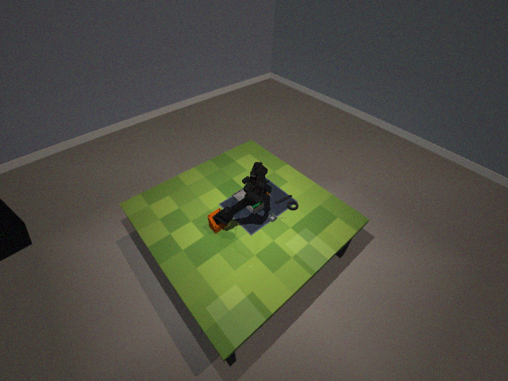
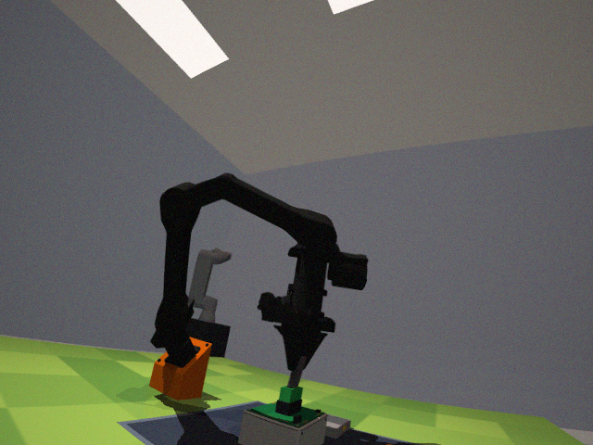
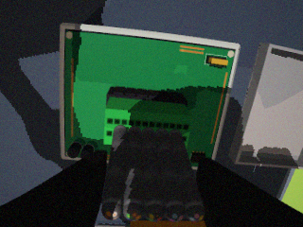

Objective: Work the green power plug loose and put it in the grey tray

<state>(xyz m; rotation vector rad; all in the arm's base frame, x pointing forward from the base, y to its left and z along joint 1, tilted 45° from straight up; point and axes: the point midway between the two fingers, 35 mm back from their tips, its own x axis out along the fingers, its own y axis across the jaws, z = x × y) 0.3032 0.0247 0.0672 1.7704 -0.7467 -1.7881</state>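
Note:
The green plug [image 2: 290, 394] [image 3: 115, 115] sits upright in its black socket [image 2: 288, 407] on the green circuit board [image 2: 260, 410] [image 3: 128, 57]. A dark bundle of wires [image 3: 147, 175] runs from the plug up between my fingers. My gripper [image 2: 295, 369] [image 3: 153, 165] points down just above the plug. Its fingers stand part open, one on each side of the wires, not clamped on the plug. The fingertips are dark and partly hidden by the wires. The grey tray [image 1: 239, 195] [image 2: 337, 425] [image 3: 278, 104] stands beside the board, at the right in the wrist view, with nothing visible inside.
The board and tray are on a dark blue mat [image 1: 251, 230] [image 2: 144, 425]. A black ring [image 1: 292, 205], a dark rod [image 1: 282, 199] and a small grey part [image 1: 272, 217] lie near its edge. My orange base [image 1: 215, 223] [image 2: 191, 380] stands on the green table [image 1: 262, 279].

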